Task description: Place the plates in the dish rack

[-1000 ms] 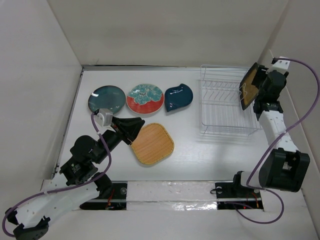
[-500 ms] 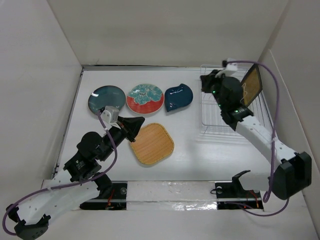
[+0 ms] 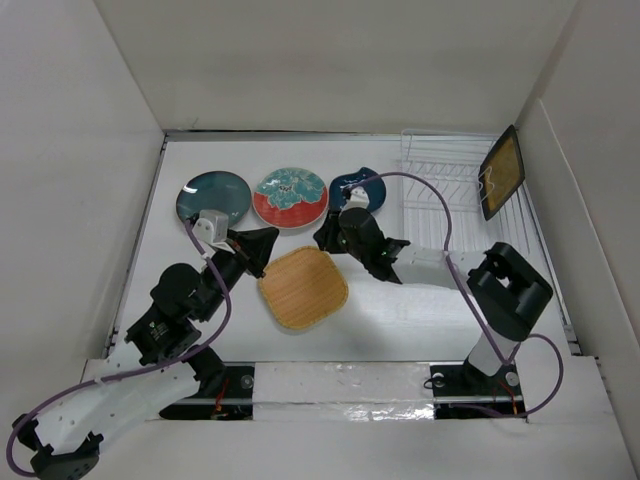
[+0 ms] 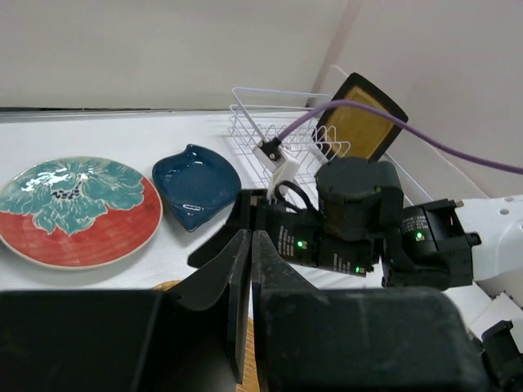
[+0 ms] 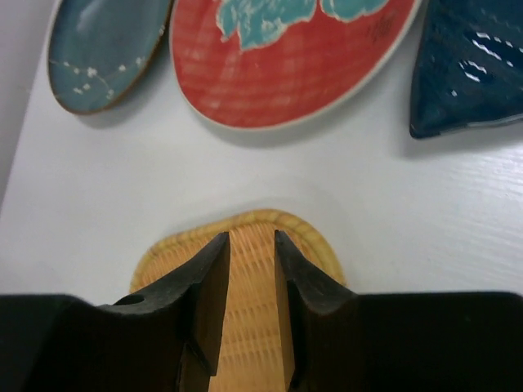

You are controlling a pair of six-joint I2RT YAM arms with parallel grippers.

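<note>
- Tan woven plate: rounded square, lies flat on the white table in front of the left arm. It sits skewed, one corner toward the far wall. Sides look about equal, so I see no real long axis.
- Left gripper: held level, much higher than the woven plate. Fingers are pressed together, and the wrist view shows nothing between them.
- Right gripper: reaches across to the same plate's far-right corner. Its fingers stand a narrow slot apart, low over the woven rim. I see weave through the gap and nothing pinched. I can't tell whether the tips touch the plate.
- Dish rack: thin white wire with rows of upright tines, in the far-right corner of the table.
- In the rack: black-rimmed tan plate, a rounded square standing on edge at the right end. It leans, with the tan face turned toward the left arm.
- Row along the far side, all flat, left to right:
  - round dark teal plate, glossy and speckled
  - round red-rimmed plate with a teal floral centre
  - navy leaf-shaped plate, ribbed and glazed, partly behind the right arm
- Teal and floral plates lie just beside each other. The leaf plate lies between the floral plate and the rack.
</note>
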